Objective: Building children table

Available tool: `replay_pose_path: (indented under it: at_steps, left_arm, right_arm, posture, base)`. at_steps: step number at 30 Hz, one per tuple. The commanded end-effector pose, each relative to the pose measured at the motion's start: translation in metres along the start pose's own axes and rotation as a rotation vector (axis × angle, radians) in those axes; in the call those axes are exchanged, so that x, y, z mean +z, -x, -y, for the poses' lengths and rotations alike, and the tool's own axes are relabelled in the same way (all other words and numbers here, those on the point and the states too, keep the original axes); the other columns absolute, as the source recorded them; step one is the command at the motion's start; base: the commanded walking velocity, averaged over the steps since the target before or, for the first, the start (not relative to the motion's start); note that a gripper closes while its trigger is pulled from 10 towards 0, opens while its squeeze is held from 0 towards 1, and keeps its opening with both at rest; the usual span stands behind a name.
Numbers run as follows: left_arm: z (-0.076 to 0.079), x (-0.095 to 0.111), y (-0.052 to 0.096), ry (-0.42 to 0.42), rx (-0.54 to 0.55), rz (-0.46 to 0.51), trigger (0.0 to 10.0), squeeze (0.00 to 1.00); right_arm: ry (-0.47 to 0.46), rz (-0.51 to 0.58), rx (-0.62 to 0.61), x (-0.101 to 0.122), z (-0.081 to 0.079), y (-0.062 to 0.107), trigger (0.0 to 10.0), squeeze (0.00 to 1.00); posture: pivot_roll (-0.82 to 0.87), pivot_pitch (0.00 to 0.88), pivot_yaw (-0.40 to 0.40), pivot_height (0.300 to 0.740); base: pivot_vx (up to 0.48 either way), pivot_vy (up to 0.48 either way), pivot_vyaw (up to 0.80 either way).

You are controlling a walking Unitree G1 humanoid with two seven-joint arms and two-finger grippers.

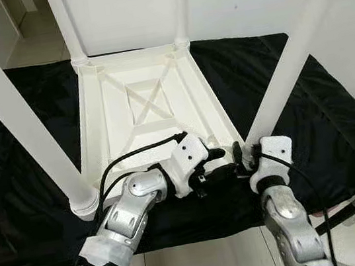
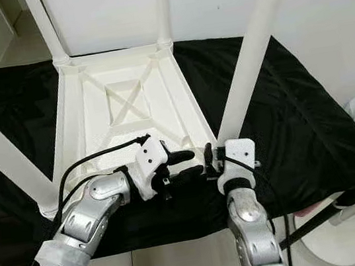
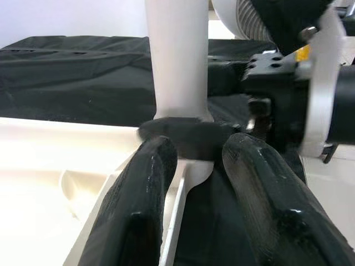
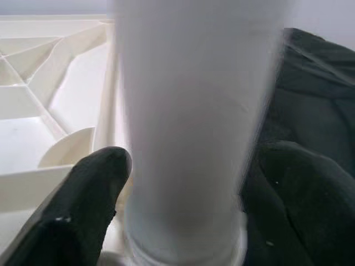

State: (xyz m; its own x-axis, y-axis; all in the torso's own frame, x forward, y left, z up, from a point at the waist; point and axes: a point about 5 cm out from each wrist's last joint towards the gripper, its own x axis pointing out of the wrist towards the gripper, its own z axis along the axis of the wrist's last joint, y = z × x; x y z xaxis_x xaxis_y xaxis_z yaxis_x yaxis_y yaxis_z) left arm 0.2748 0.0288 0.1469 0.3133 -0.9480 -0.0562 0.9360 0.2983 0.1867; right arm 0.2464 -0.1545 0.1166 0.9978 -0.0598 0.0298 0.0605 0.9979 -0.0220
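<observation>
4 white legs stood up from the upside-down table [image 1: 146, 104], which lay on a black cloth [image 1: 336, 122] spread on a work table. Its underside showed a ribbed frame with a crossed brace at the centre. The leg [image 1: 287, 63] at the near corner at about 4 o'clock was the one being worked; its long axis rose from the socket and leaned toward 1 o'clock in the head views.

The right end effector [image 4: 183, 221] straddled that leg's base, 1 black finger on each side, apparently grasping it, though contact was not clearly visible. The left end effector [image 1: 226, 164] reached in from 9 o'clock, its fingers [image 3: 144, 194] spread and released, just beside the same socket. The right arm was nearer, so any twisting or seating of the leg probably fell to it.
</observation>
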Motion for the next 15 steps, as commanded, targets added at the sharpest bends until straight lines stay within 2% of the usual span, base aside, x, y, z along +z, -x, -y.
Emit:
replay_pose_path:
  at_steps: [1,2,5,6,7,9,11,15]
  left_arm:
    - [0.000,0.000,0.001,-0.015,-0.034,-0.003,10.0,0.00]
    - [0.000,0.000,0.001,-0.015,-0.037,-0.004,10.0,0.00]
    - [0.000,0.000,0.002,-0.015,-0.039,-0.005,10.0,0.00]
    - [0.000,0.000,0.002,-0.014,-0.040,-0.006,10.0,0.00]
    - [0.000,-0.001,0.002,-0.016,-0.041,-0.009,10.0,0.00]
    - [0.000,-0.002,0.002,-0.017,-0.042,-0.011,10.0,0.00]
    - [0.000,-0.002,0.001,-0.018,-0.039,-0.011,10.0,0.00]
    - [-0.001,-0.001,0.000,-0.017,-0.036,-0.010,10.0,0.00]
  right_arm:
    - [-0.009,0.019,0.035,0.002,0.005,0.003,10.0,1.00]
    - [0.003,0.025,0.079,0.002,0.011,0.005,10.0,1.00]
    - [0.009,0.029,0.122,0.003,0.016,0.006,10.0,1.00]
    - [0.018,0.034,0.169,0.005,0.020,0.007,10.0,0.00]
    - [0.043,0.044,0.229,0.008,0.024,0.007,10.0,0.00]
    - [0.060,0.050,0.266,0.010,0.027,0.007,10.0,0.00]
    - [0.103,0.058,0.379,0.014,0.036,0.005,10.0,0.00]
    - [0.115,0.055,0.429,0.016,0.041,0.002,10.0,0.00]
  posture:
    - [-0.06,0.000,-0.004,0.740]
    - [-0.05,0.000,-0.006,0.740]
    - [-0.05,0.000,-0.006,0.740]
    - [-0.06,0.000,-0.006,0.740]
    - [-0.06,0.000,0.000,0.740]
    - [-0.06,0.000,0.000,0.740]
    - [-0.06,0.000,0.001,0.740]
    - [-0.06,0.000,0.002,0.740]
  base:
    - [0.000,0.000,0.00]
    - [0.000,0.000,0.00]
    - [0.000,0.000,0.00]
    - [0.000,0.000,0.00]
    - [0.000,0.000,0.00]
    - [0.000,0.000,0.00]
    - [0.000,0.000,0.00]
    - [0.000,0.000,0.00]
